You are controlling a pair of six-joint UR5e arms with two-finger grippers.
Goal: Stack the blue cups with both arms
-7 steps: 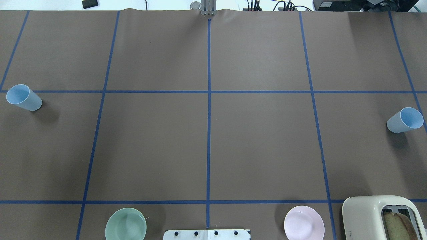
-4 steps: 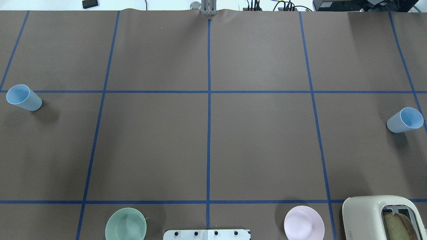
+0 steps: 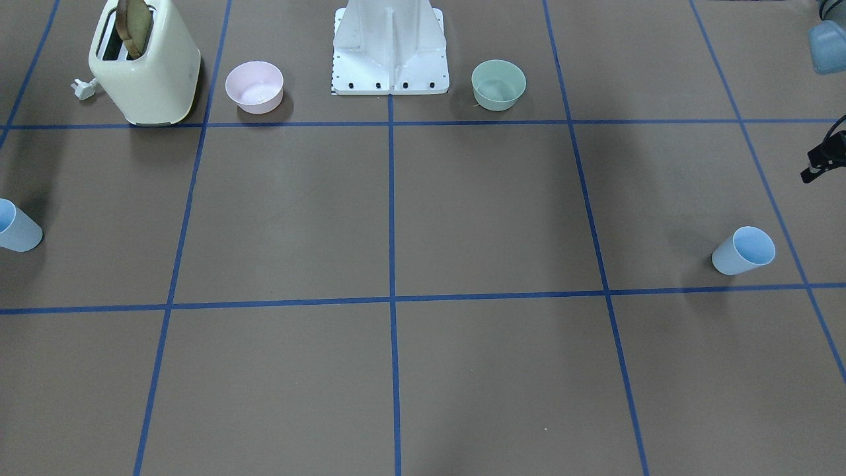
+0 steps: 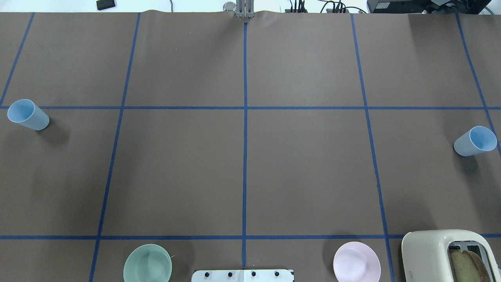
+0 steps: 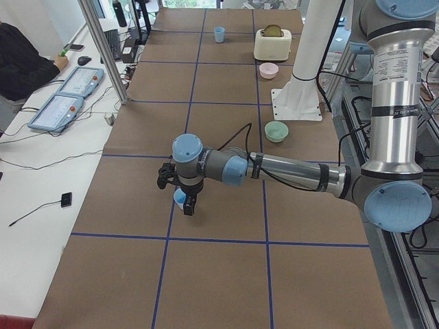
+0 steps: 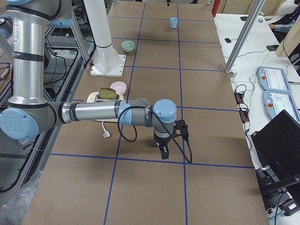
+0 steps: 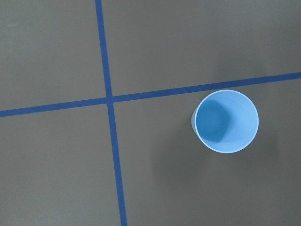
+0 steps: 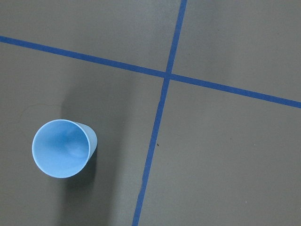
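I'm at the reach step, nothing lifted yet. My left pincer [image 5: 188,208] hangs by the left cup [image 7: 226,121], at 3 o'clock in its wrist view; my right pincer [image 6: 163,152] by the right cup [image 8: 62,148], at 8 o'clock. I can't tell how open they are. Next I'd centre each, then go down.

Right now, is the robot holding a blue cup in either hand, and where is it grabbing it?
No, nothing is held. The left cup and the right cup both stand free on the table, untouched.
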